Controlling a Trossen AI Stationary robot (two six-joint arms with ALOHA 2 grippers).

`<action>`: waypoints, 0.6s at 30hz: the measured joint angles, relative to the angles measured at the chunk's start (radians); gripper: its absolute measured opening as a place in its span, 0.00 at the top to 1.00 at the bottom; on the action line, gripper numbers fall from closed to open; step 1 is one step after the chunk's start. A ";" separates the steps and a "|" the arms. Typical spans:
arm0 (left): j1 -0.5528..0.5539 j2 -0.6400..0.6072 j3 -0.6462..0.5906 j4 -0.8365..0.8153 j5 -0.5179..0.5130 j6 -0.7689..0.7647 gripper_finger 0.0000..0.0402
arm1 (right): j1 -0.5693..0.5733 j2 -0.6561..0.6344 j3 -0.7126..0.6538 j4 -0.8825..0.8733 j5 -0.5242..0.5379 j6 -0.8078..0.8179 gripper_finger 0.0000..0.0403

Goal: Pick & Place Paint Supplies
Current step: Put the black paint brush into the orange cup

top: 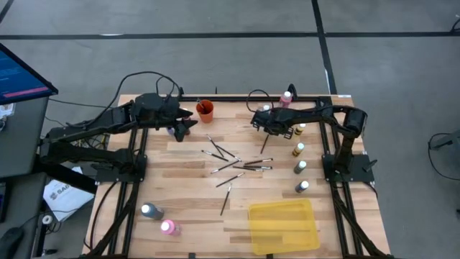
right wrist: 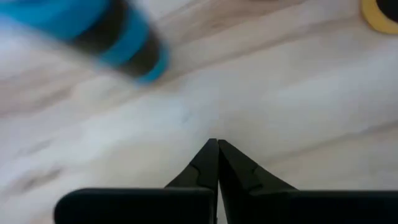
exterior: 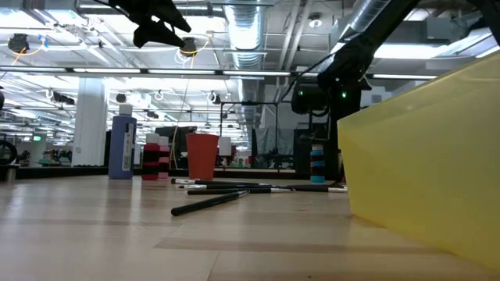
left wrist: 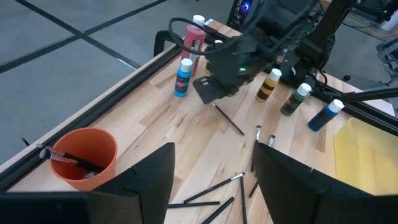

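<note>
Cup (top: 205, 109): orange, far edge of the table (top: 187, 208).
Brushes (top: 237, 167): scattered mid-table.
Tray (top: 283, 226): yellow, near edge.

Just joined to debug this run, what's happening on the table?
The right pincer is shut, low over the back of the table, at the end of one paintbrush; whether it actually grips it is unclear. The left pincer hovers open beside the orange cup, which holds a brush. Other paintbrushes lie scattered mid-table; paint bottles stand near the edges.
</note>
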 joint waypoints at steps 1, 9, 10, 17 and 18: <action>0.000 0.000 0.000 0.000 0.000 0.000 0.47 | 0.007 -0.013 0.000 -0.005 0.010 -0.004 1.00; 0.000 0.000 0.000 0.000 0.016 -0.003 0.47 | 0.061 -0.128 0.001 0.047 0.127 -0.091 1.00; 0.000 0.000 0.000 0.000 0.034 -0.007 0.47 | 0.068 -0.142 0.001 0.089 0.135 -0.131 1.00; 0.000 -0.050 0.000 0.003 0.057 -0.031 0.47 | 0.108 -0.180 0.025 0.510 0.181 -0.452 1.00; 0.000 -0.063 0.000 0.004 0.055 -0.032 0.47 | 0.112 -0.172 0.045 0.550 0.195 -0.495 1.00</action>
